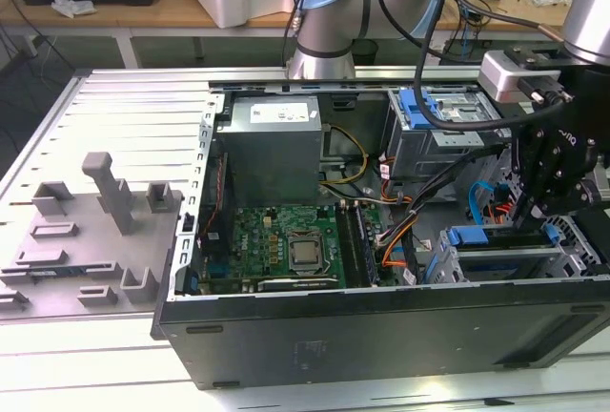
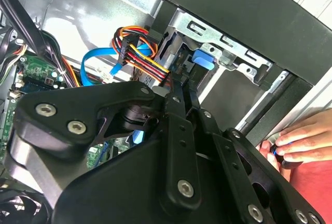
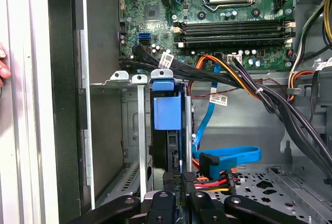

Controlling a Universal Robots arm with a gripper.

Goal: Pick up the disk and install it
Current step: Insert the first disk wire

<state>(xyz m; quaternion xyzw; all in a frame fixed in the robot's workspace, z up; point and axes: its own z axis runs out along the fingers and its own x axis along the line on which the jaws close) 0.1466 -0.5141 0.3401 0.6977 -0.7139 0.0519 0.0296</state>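
The disk (image 1: 467,236) stands on edge in the grey drive cage (image 1: 496,264) at the front corner of the open computer case, on the exterior view's right. Its blue end handle (image 3: 167,110) points toward the motherboard. My black gripper (image 1: 522,221) reaches down into the cage from above. In the first wrist view its fingers (image 3: 169,180) sit on either side of the disk's edge, shut on it. In the second wrist view the gripper (image 2: 181,86) ends just short of the blue handle (image 2: 203,59).
Orange and blue cables (image 3: 228,156) lie right beside the cage. The motherboard (image 1: 286,240), the power supply (image 1: 272,145) and a second cage with a blue bracket (image 1: 434,107) are inside the case. A person's hand (image 2: 301,136) rests outside the case wall. A grey fixture plate (image 1: 95,231) lies at the exterior view's left.
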